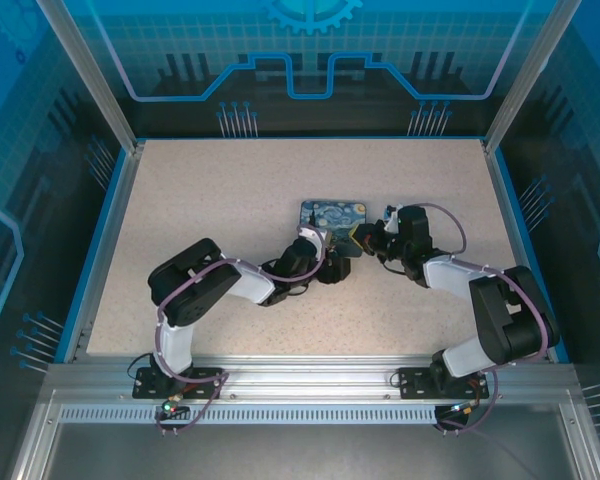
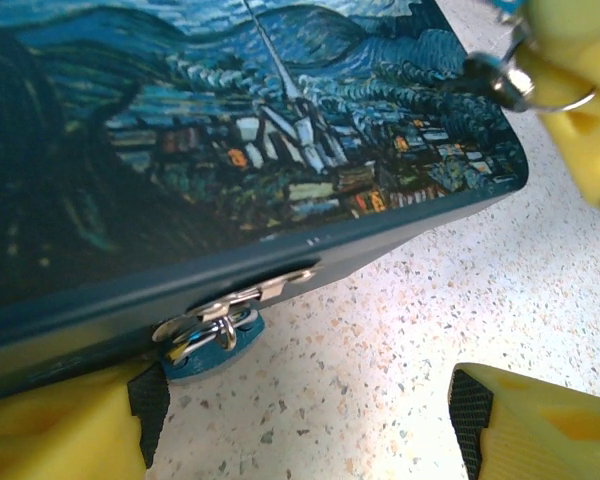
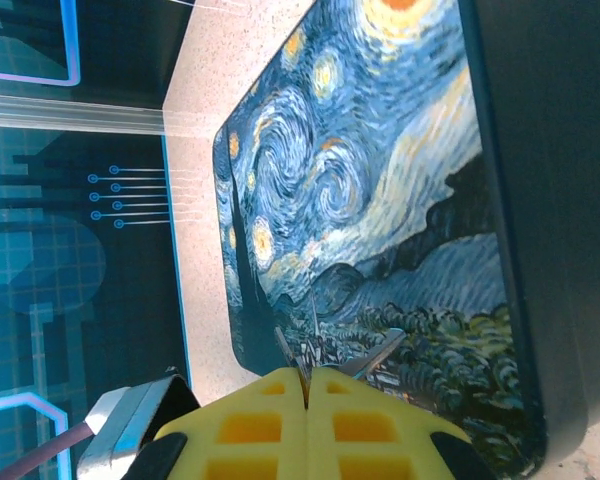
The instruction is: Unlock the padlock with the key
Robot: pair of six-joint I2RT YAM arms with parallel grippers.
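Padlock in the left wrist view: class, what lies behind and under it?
Behind the padlock is the box's dark front wall, with the metal clasp above. Speckled table shows beside it; what lies directly under it is covered.

- We see a speckled beige tabletop (image 1: 230, 200), evenly lit from above.
- A thin blue border (image 1: 98, 250) runs along its left, far and right edges.
- Around it we see translucent blue walls (image 1: 310, 50) printed with grid and circuit-like lines.
- Slanted metal posts (image 1: 87, 75) rise from the far corners, and a ribbed aluminium rail (image 1: 310, 385) lines the near edge.
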